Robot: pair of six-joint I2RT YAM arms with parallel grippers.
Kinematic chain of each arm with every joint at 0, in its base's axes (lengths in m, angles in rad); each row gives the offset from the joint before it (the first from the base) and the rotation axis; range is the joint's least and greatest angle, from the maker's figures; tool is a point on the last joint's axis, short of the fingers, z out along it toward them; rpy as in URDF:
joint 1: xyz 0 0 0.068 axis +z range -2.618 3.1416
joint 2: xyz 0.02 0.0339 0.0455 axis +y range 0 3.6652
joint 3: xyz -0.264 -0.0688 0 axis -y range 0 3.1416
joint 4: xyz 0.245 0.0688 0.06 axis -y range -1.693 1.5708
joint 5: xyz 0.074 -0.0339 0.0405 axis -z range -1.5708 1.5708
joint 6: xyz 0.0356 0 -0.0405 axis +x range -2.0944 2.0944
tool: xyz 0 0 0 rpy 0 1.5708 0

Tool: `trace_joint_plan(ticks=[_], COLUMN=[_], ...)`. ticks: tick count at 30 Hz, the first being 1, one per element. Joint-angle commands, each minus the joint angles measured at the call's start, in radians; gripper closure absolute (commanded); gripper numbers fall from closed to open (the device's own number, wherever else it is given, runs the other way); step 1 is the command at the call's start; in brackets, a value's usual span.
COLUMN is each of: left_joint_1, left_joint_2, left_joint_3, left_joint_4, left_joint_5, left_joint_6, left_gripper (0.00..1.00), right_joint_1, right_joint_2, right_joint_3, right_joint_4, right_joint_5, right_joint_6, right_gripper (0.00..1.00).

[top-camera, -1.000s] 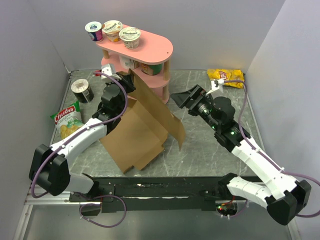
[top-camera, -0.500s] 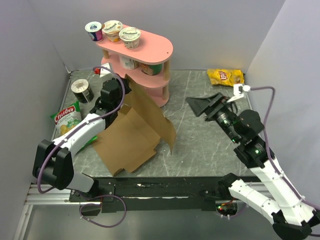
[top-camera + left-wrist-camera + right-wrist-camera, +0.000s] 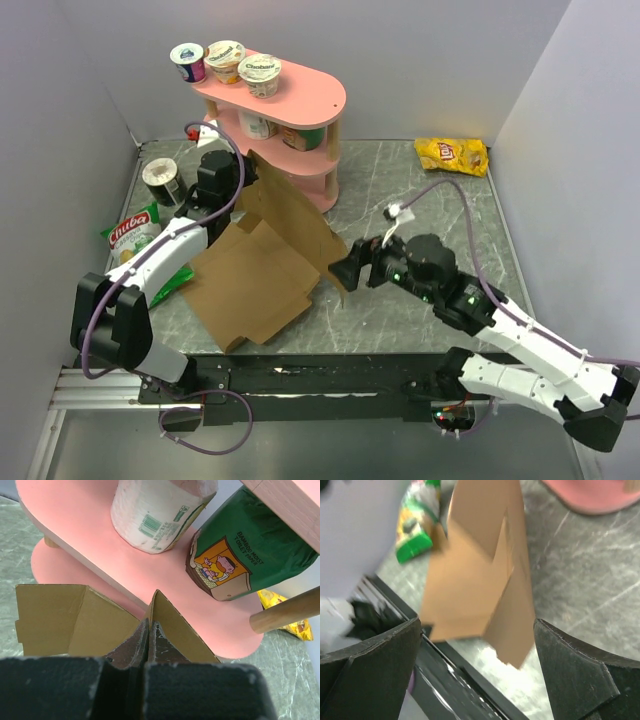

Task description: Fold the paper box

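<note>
At the far left a green snack bag and a dark tub are seen by the wall, apart from the work. Beside them the left gripper is clenched on the upper edge of the paper box; in the left wrist view its fingers are pressed together with a thin cardboard edge pinched between them, just beside the lower tiers of the pink shelf. The paper box is spread over the left-centre of the table: its near part lies flat with flaps and notches showing, while one large panel is held raised and tilted, its top by the shelf and its free corner turned toward the right arm. The step in hand is judged an early one, the raising of a first wall along its crease; no closed box shape is formed yet. Further right the right gripper is released, jaws spread wide, close to that free corner; whether the cardboard is touched cannot be told. The next move is judged to call for the free edge to be caught or pressed from the right against a firm left grip, so that the panel is bent at its crease and not buckled. At the far right a yellow snack bag lies well apart
</note>
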Motion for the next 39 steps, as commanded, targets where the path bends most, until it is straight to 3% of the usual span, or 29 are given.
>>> trace_joint_plan(ticks=[1, 6, 9, 10, 11, 13, 16, 20, 26, 34, 36, 37, 39], left_joint_1=[0.006, 0.006, 0.009, 0.009, 0.010, 0.013, 0.019, 0.009, -0.043, -0.099, -0.106, -0.106, -0.106], left_joint_2=[0.006, 0.002, -0.006, -0.010, -0.020, -0.032, -0.066, -0.078, -0.122, -0.190, -0.198, -0.198, -0.195], left_joint_3=[0.045, 0.036, 0.036, 0.033, 0.033, 0.017, -0.009, -0.016, -0.066, -0.162, -0.158, -0.153, -0.141], left_joint_4=[-0.006, 0.002, -0.006, -0.004, -0.010, -0.007, 0.010, -0.006, -0.021, -0.095, -0.140, -0.151, -0.183], left_joint_5=[0.025, 0.034, 0.048, 0.059, 0.065, 0.092, 0.167, 0.319, 0.358, 0.332, 0.303, 0.263, 0.213], left_joint_6=[0.002, 0.006, 0.016, 0.022, 0.034, 0.048, 0.080, 0.094, 0.060, -0.024, -0.033, -0.030, -0.024], left_gripper=[0.99, 0.99, 0.99, 0.99, 0.99, 0.99, 0.99, 0.99, 0.99, 0.99, 0.99, 0.99, 0.99], right_joint_1=[0.076, 0.074, 0.073, 0.067, 0.052, 0.030, -0.057, -0.185, -0.278, -0.412, -0.438, -0.441, -0.439], right_joint_2=[-0.014, 0.073, 0.155, 0.173, 0.190, 0.213, 0.187, 0.126, 0.178, 0.342, 0.373, 0.380, 0.379], right_joint_3=[-0.078, -0.129, -0.118, -0.092, -0.081, -0.069, -0.095, -0.135, -0.126, -0.049, -0.017, -0.005, 0.017], right_joint_4=[-0.006, 0.097, 0.111, 0.096, 0.082, 0.060, 0.089, 0.180, 0.290, 0.407, 0.404, 0.380, 0.350], right_joint_5=[0.156, 0.211, 0.266, 0.312, 0.329, 0.360, 0.330, 0.202, 0.122, 0.103, 0.101, 0.105, 0.130], right_joint_6=[-0.073, -0.091, -0.136, -0.143, -0.162, -0.185, -0.252, -0.396, -0.553, -0.605, -0.605, -0.605, -0.590], right_gripper=[0.00, 0.02, 0.31, 0.57, 0.71, 0.91, 1.00, 1.00, 1.00, 0.98, 0.87, 0.64, 0.35])
